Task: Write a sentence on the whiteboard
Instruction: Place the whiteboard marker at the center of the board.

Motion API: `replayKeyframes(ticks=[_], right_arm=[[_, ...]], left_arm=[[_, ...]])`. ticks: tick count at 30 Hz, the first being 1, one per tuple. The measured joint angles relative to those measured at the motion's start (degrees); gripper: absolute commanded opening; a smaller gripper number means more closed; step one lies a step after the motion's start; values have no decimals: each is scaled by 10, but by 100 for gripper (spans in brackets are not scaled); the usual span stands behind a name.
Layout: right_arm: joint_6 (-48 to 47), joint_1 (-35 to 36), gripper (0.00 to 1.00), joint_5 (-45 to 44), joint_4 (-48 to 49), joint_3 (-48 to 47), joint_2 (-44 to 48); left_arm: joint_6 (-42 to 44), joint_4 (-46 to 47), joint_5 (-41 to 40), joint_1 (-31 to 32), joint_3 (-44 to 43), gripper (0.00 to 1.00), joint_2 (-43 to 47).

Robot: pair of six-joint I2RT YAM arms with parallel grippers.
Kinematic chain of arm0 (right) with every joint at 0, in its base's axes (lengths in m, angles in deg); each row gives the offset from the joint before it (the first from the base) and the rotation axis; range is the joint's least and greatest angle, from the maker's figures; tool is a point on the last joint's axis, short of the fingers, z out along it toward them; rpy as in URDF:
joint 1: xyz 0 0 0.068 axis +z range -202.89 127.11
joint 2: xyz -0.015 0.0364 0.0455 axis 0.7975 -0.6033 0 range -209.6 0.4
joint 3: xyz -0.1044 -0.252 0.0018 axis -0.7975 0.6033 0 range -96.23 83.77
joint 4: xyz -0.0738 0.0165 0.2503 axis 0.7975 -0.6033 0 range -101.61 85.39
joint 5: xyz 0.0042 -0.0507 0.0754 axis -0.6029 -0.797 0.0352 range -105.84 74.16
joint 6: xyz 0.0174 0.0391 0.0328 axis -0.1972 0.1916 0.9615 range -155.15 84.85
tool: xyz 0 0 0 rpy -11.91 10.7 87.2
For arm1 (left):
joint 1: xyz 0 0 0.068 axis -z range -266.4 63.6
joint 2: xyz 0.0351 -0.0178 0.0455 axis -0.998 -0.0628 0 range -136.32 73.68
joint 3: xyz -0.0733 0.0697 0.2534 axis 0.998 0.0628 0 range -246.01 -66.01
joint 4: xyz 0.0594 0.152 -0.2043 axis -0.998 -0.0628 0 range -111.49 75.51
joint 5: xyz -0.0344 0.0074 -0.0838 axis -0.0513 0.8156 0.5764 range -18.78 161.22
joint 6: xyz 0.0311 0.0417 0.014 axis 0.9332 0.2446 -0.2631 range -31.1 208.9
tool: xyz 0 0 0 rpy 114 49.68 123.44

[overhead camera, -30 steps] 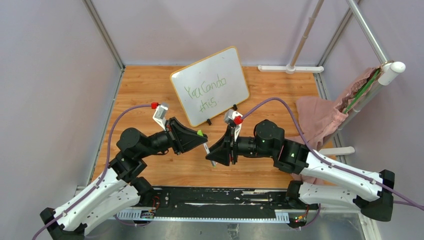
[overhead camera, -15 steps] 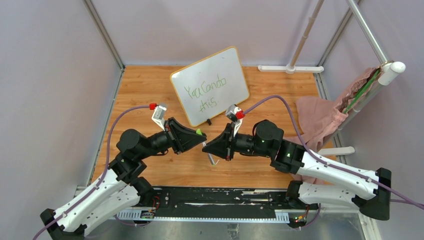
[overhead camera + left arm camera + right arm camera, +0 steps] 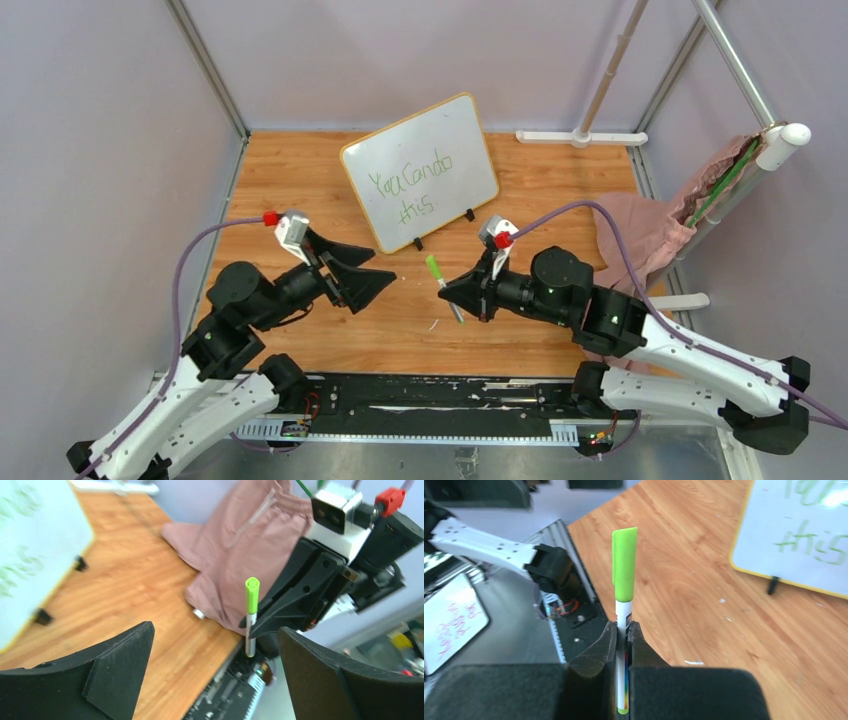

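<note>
Whiteboard (image 3: 420, 170) with a yellow-orange rim stands on two black clip feet (image 3: 418, 243) near the middle of the far edge of the wooden table (image 3: 300, 170), turned at an angle. A crumpled pink cloth (image 3: 640, 235) lies at the table's right edge. The left end effector (image 3: 385, 272) hovers over the near half of the table, its jaws spread wide apart and holding nothing. Facing it, a short gap away, the right end effector (image 3: 448, 290) is clamped tight on a marker (image 3: 436, 272) with its bright green cap on. The sentence (image 3: 412, 185), in thin green handwriting, fills two lines on the board: "You Can do" above "this".
</note>
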Motion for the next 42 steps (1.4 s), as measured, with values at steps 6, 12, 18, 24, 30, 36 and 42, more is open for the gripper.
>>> replayKeyframes(ticks=[6,12,18,24,30,36,42], right_arm=[[-25,0,0,-99,-100,-5,34],[-49,-21,0,-169,-191,-27,25],[-46,-109,0,-164,-227,-37,-24],[-9,-204,0,-118,-211,-29,-71],[39,-267,0,-83,-163,0,-129],[66,-317,0,-52,-118,19,-199],[63,-346,0,-45,-99,19,-242]], left_arm=[[83,-93,-150,0,-22,100,56],[128,-146,-241,0,22,100,72],[148,-163,-263,0,57,100,75],[153,-165,-268,0,57,100,76],[174,-180,-267,0,50,100,93],[207,-178,-263,0,38,100,113],[214,-180,-258,0,44,100,128]])
